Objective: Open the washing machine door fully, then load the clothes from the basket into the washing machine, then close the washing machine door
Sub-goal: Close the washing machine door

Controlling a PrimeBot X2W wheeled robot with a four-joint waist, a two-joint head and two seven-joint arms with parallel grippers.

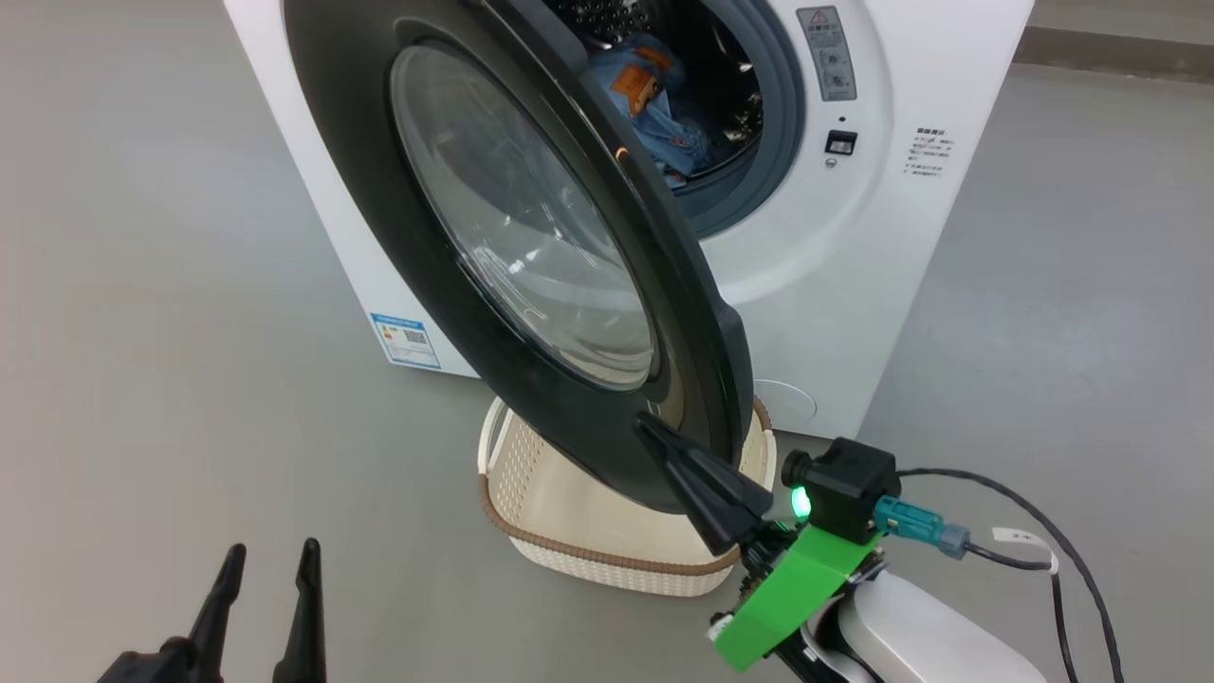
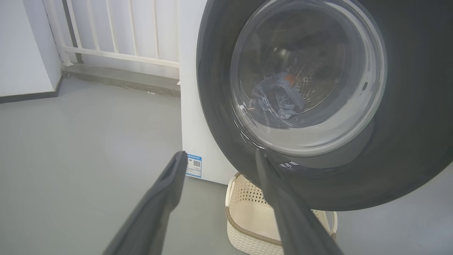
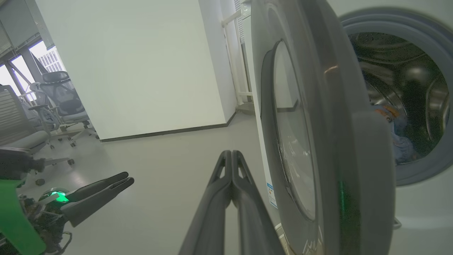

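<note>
**Ctrl:** Which step r we on?

**Op:** Last one, I reckon. The big white box-shaped front-load washing machine point(image 1: 825, 313) has its round black-rimmed glass door point(image 1: 531, 237) abt half open. It hangs over the small cream perforated plastic basket point(image 1: 607, 569), which looks empty. The light-blue printed fabric clothes point(image 1: 654, 104) sit in the drum.

**Ctrl:** Next move?

**Op:** I need a steady push on the door's outer face till it latches. Right gripper point(image 1: 650, 427) has its fingers pressed together on nothing, tip at the door's lower rim. Left gripper point(image 1: 272, 555) has its fingers spread apart, low, well clear.

**Ctrl:** Count?

**Op:** 1 machine, 1 door, 1 basket, 1 clothes bundle (pieces: can't tell), 2 grippers.
</note>
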